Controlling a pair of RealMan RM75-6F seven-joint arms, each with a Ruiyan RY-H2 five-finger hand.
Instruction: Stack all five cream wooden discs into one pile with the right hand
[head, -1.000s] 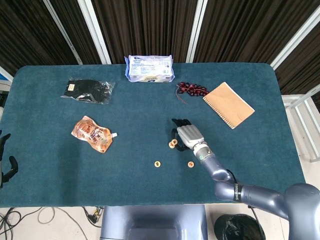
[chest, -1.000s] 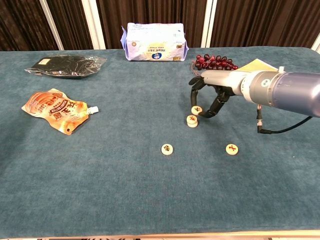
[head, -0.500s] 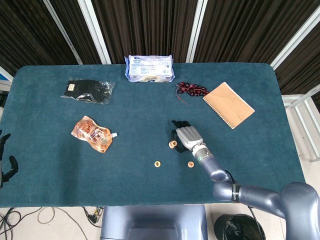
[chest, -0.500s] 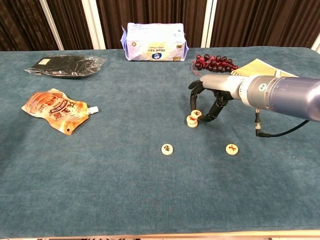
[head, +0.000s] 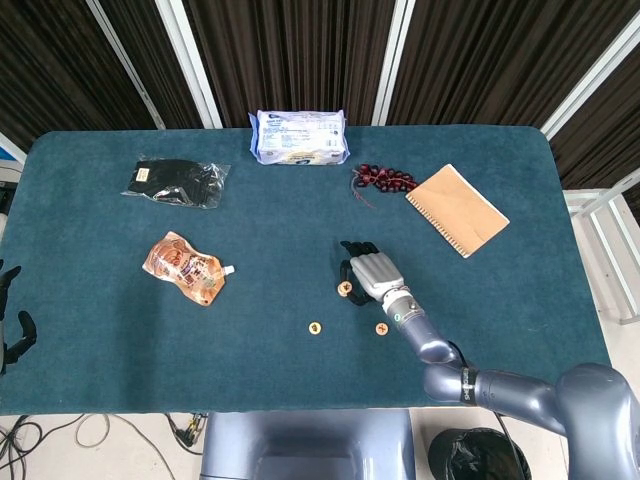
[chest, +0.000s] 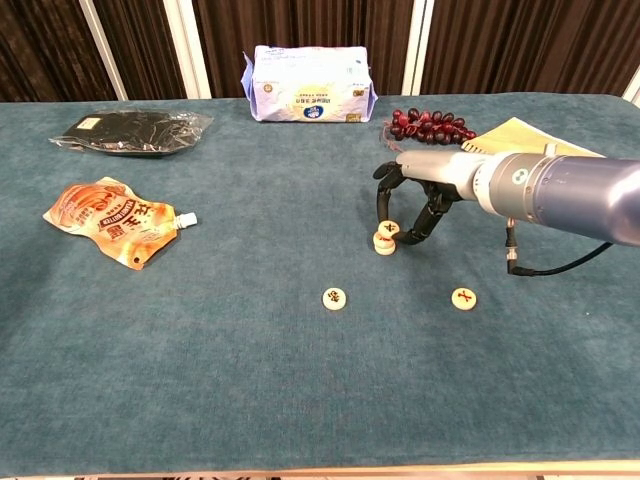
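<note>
Right arm extends from the 5 o'clock edge toward centre; right hand (chest: 408, 205) arched palm-down, dark fingers (chest: 384, 202) curled downward, pinching a disc (chest: 388, 229). Left hand (head: 10, 318) raised at 9 o'clock edge, fingers apart, holding nothing.

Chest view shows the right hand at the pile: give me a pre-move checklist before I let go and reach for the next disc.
1. Right hand holds a disc over the lower disc: ok.
2. Upper disc flat and centred on the lower: not ok, it sits tilted and offset.
3. Number of discs already in the pile: cannot tell.
4. Loose discs within view: ok, one and another on the table.
5. Left hand away from the work: ok.
</note>
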